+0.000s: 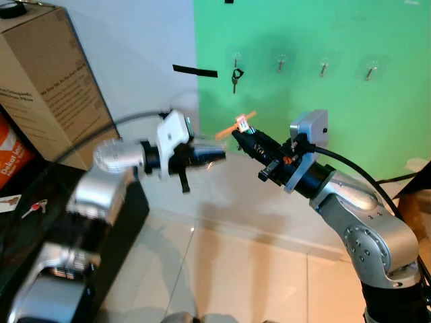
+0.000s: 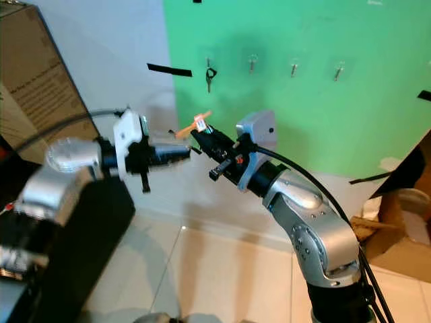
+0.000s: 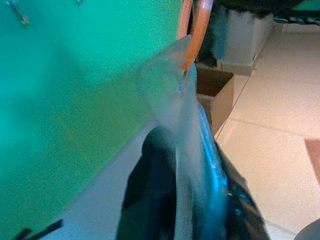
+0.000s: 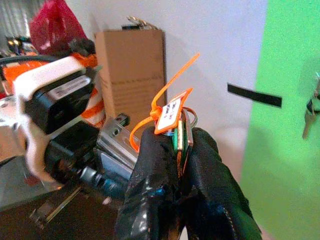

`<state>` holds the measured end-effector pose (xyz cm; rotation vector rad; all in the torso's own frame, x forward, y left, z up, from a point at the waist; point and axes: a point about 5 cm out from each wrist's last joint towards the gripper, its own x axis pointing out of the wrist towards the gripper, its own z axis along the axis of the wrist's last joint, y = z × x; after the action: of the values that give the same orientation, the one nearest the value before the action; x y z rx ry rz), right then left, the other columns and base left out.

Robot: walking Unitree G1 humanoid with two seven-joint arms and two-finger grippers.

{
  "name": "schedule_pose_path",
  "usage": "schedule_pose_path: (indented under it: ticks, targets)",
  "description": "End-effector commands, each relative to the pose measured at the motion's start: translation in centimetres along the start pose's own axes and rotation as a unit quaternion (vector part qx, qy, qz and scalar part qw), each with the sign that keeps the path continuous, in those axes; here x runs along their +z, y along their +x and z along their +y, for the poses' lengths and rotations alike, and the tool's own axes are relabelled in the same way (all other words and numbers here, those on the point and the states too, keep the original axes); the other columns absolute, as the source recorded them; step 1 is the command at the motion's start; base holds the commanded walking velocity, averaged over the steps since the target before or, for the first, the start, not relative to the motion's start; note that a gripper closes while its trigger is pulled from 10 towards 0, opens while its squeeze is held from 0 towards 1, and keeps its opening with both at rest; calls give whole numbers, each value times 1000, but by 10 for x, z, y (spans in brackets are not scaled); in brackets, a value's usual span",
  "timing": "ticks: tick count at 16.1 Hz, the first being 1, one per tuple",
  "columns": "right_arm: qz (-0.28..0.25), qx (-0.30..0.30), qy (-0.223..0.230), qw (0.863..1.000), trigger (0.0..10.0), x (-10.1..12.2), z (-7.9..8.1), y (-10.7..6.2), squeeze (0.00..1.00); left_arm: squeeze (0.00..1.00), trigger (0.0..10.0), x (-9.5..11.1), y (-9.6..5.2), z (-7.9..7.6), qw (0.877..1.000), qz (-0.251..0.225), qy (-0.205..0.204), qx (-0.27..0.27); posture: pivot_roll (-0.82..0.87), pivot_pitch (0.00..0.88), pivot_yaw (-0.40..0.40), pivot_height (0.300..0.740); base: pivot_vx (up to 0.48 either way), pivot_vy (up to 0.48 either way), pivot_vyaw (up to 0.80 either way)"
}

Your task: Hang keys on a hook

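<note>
A set of keys [image 4: 181, 131] with an orange tag [image 4: 170, 112] is pinched in my right gripper [image 1: 239, 137], which is shut on it and held up in front of the green wall [image 1: 303, 121]. The tag's orange strap [image 1: 236, 124] sticks out to the left. My left gripper [image 1: 218, 155] points at the keys from the left, a little below them, with its fingers together and nothing in them. Several small hooks run along the green wall: the leftmost hook [image 1: 236, 62] carries a dark key [image 1: 234, 79], while the hooks [image 1: 280, 64] to its right are bare.
A tall cardboard box [image 1: 47, 74] stands at the left against the white wall. A strip of black tape [image 1: 194, 70] is stuck there. A black table [image 1: 40, 195] at the left holds another key [image 1: 34, 209]. Cardboard boxes [image 2: 404, 222] lie at the right on the tiled floor.
</note>
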<state>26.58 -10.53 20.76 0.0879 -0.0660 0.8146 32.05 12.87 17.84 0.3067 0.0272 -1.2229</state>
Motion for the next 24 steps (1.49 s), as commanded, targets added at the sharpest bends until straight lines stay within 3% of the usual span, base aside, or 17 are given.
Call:
schedule_pose_path:
  ticks: [1,6,8,9,10,13,14,15,16,18,20,24]
  targets:
    - [6,-15,6,1000,0,0,-3,-2,0,1000,10000,-1,-6,-3,1000,2,-1,21,-11,0,2,740,0,0,0]
    - [25,-75,7,997,0,-8,-15,-4,0,1000,10000,-15,-33,-19,993,-1,-30,112,3,0,-15,740,0,0,0]
    - [39,-98,2,994,0,-11,-18,-2,0,1000,10000,-17,-34,-20,984,2,-26,175,5,0,-18,740,0,0,0]
    - [47,-138,-6,989,0,-16,-26,-4,0,98,10000,-19,-32,-22,975,10,-27,218,12,0,-22,740,0,0,0]
    - [39,-196,11,980,0,-22,-36,-8,0,0,10000,-21,-29,-25,966,10,-32,258,10,0,-16,740,0,0,0]
    - [38,-276,45,959,0,-39,-41,-23,0,0,10000,-31,-25,-36,939,10,-41,341,-20,0,21,740,0,0,0]
    - [55,-310,40,948,4353,-47,-44,-29,0,0,10000,-34,-24,-39,934,15,-37,355,-41,0,34,740,0,0,0]
    - [64,-337,42,939,10000,-53,-46,-33,0,0,10000,-36,-23,-41,930,17,-37,365,-63,0,44,740,0,0,0]
    - [82,-374,30,923,10000,-58,-50,-39,0,0,10000,-36,-19,-43,929,12,-39,367,-75,0,49,740,0,0,0]
    - [86,-390,10,917,10000,-57,-50,-44,0,0,10000,-36,-14,-45,928,10,-47,371,-79,0,52,740,0,0,0]
    - [67,-357,15,931,10000,-53,-41,-40,0,0,10000,-38,-10,-48,924,10,-58,377,-63,0,45,740,142,0,0]
    - [35,-372,26,927,10000,-49,-42,-37,0,0,10000,-39,-12,-47,920,14,-62,386,-51,0,49,740,324,0,0]
